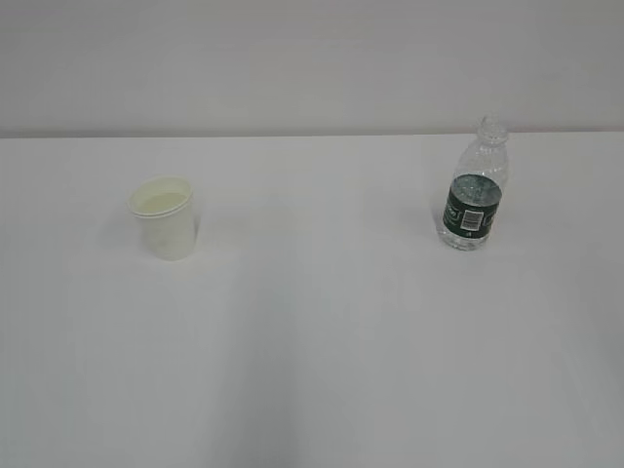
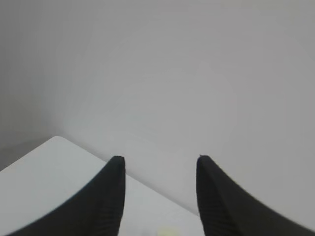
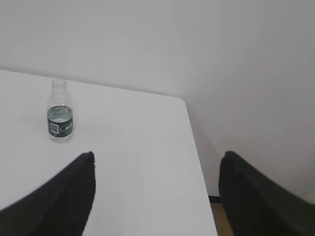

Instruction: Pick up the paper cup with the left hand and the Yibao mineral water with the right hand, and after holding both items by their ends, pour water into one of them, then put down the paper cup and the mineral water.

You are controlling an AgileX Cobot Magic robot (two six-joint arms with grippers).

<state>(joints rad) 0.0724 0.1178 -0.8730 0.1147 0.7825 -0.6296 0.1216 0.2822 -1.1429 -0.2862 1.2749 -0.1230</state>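
Cup: the paper cup (image 1: 164, 216) stands upright, left on the white table (image 1: 322, 341), untouched.
Bottle: the Yibao mineral water (image 1: 474, 190) stands upright and capless to the right, well apart from the cup.
Left claw: the left gripper (image 2: 160, 196) is parted, empty, aimed mostly at the wall.
Right claw: the right gripper (image 3: 155, 191) is spread wide, empty, the bottle far ahead to its left.
Risk: a hard squeeze may crumple the light cup; a bumped open bottle could tip and spill.

Bottle (image 3: 60, 111) upright on table (image 3: 142, 147), R fingers (image 3: 74, 196) apart.
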